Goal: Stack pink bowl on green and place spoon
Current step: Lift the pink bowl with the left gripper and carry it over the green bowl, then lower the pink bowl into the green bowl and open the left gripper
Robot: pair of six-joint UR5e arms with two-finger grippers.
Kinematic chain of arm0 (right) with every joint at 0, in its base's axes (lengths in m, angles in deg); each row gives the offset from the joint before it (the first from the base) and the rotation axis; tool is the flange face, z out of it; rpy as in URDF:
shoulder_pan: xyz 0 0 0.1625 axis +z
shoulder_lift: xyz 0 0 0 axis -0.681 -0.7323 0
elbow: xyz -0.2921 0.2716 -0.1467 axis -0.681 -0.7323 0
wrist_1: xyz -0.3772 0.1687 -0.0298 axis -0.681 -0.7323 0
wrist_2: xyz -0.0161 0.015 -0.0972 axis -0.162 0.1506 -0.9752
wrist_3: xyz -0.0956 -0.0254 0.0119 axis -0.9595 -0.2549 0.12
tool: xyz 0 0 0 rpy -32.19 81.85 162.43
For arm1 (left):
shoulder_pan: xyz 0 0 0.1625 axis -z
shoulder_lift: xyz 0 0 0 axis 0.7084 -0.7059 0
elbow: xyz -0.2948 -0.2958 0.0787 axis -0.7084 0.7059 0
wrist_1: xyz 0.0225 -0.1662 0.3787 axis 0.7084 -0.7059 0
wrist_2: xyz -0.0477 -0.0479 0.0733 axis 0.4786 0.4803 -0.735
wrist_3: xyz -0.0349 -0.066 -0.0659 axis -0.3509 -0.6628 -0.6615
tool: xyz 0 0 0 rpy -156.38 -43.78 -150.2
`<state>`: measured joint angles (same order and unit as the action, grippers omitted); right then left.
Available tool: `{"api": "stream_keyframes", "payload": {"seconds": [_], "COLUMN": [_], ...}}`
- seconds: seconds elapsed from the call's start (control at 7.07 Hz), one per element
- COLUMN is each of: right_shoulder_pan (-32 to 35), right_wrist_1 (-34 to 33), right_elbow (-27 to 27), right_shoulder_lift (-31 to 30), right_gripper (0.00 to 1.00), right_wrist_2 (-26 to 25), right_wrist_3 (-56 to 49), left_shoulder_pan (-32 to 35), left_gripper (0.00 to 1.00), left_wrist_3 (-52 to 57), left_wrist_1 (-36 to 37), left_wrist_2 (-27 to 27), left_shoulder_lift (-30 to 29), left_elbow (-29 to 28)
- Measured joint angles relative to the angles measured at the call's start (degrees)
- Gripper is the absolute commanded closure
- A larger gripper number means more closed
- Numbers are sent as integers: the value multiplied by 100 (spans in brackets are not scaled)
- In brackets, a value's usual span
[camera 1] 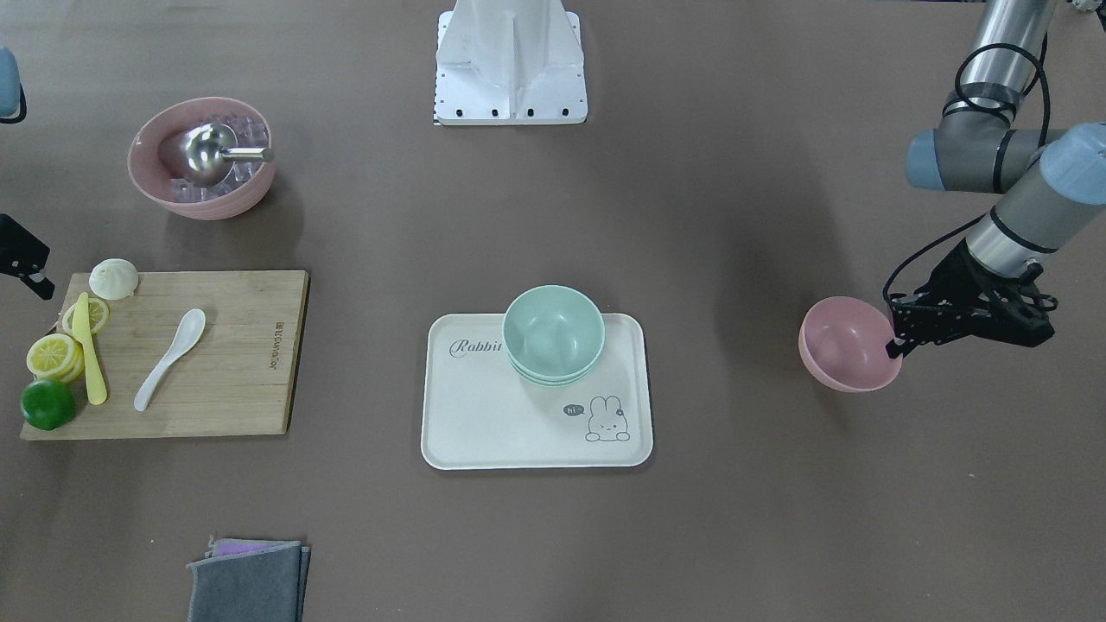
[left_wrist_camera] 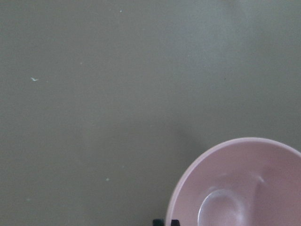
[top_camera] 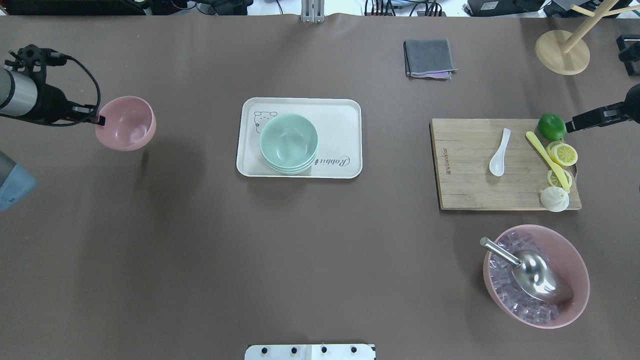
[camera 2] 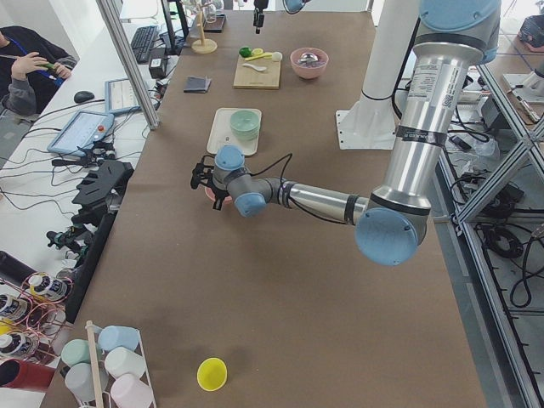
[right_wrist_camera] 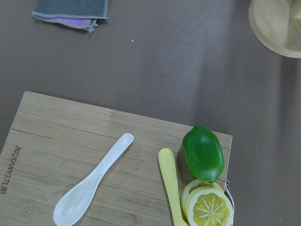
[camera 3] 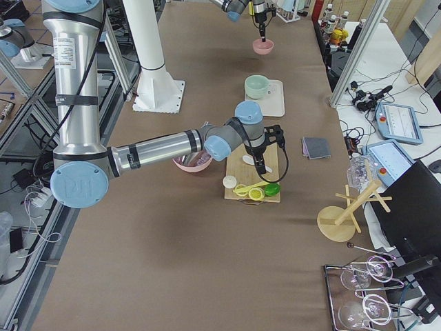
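**Pink bowl held left of the green stack: a rightward carry is called for**

In the overhead view the counter (top_camera: 320, 260) is seen with the cutting board (top_camera: 465, 185) at the right and the tray (top_camera: 345, 115) at the centre. The green bowl (top_camera: 289, 140), apparently the top of a nested stack, is set on the tray. The empty pink bowl (top_camera: 127, 124) is held mouth up at the left of the frame, well apart from the tray. It is judged to be lifted, from its shadow. The green bowl lies straight to its right.

The spoon (top_camera: 500, 154) is laid on the board, its handle pointing to the upper right. The left pincer (top_camera: 97, 120) is clamped on the pink bowl's left rim. The right pincer (top_camera: 575, 122) is found by the board's upper right corner and is the nearer to the spoon. Whether it is apart or together cannot be told.
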<state>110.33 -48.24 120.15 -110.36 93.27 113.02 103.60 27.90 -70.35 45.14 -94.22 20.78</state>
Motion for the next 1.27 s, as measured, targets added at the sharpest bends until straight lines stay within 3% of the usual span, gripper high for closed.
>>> {"api": "stream_keyframes", "payload": {"seconds": [0.42, 0.71, 1.27], "right_shoulder_pan": [0, 0, 0], "right_wrist_1": [-1, -1, -1], "right_elbow": [-7, -8, -8], "right_shoulder_lift": [7, 4, 8], "right_gripper": [0, 0, 0], "right_wrist_2": [0, 0, 0], "right_wrist_3": [0, 0, 0], "left_shoulder_pan": [-319, -897, -1712], "left_gripper": [100, 100, 100], "left_wrist_3": [-769, -1307, -1990], "left_wrist_1": [1796, 2749, 3282], "left_wrist_2": [-46, -496, -1140], "left_shoulder_lift": [-983, -1558, -2329], "left_elbow": [852, 1246, 1074]}}
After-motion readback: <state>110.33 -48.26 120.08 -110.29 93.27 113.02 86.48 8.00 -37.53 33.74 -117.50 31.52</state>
